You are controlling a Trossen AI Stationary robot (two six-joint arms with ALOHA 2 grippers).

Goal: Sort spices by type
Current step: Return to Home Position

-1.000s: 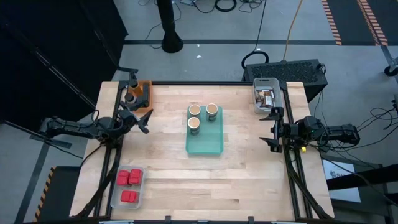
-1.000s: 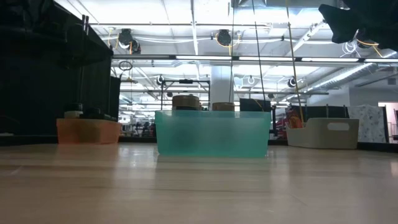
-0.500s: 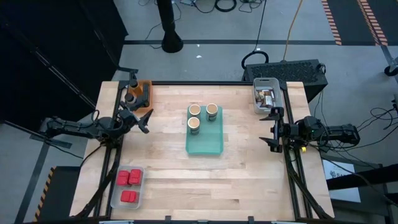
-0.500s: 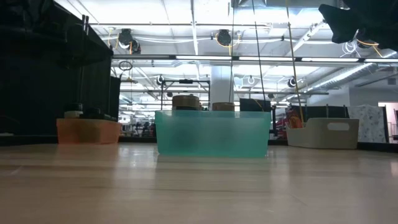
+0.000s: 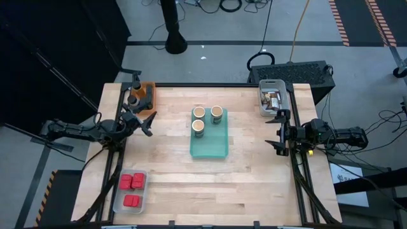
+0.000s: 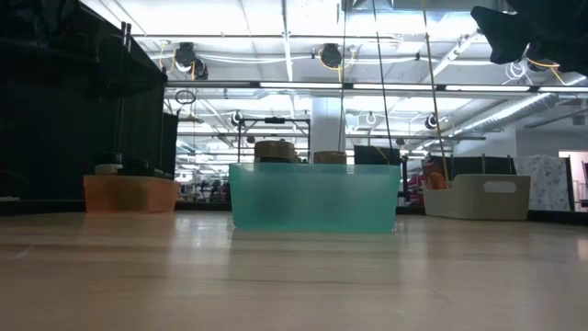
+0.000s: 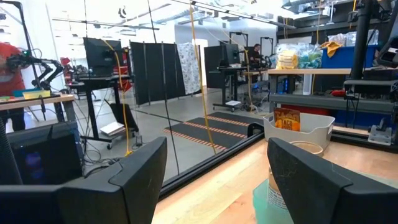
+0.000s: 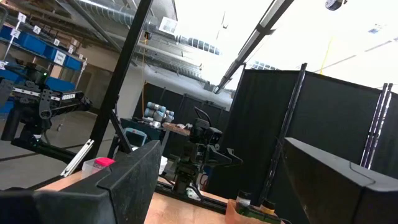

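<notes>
A pale wooden table (image 5: pixel 254 184) carries a translucent teal plastic bin (image 5: pixel 210 147) at its centre. Left of that bin, at the table's edge, the left gripper (image 5: pixel 150 123) hangs above the wood with its dark fingers (image 7: pixel 134 177) spread wide and nothing between them. Right of the bin, at the opposite edge, the right gripper (image 5: pixel 273 132) is likewise wide open and empty. A pale grey plastic bin (image 5: pixel 261 95) sits beyond the teal bin and to its right, holding brown labelled packets (image 5: pixel 273 98). A clear plastic tray (image 5: pixel 119 203) lies on the teal bin's near side, to the left — three red square boxes (image 5: pixel 132 182) inside. An orange plastic bin (image 5: pixel 151 95) stands beyond and left, with small dark jars (image 5: pixel 134 99) in it. Three tan round jars with cream tops (image 5: pixel 199 112) stand in the teal bin's far end.
</notes>
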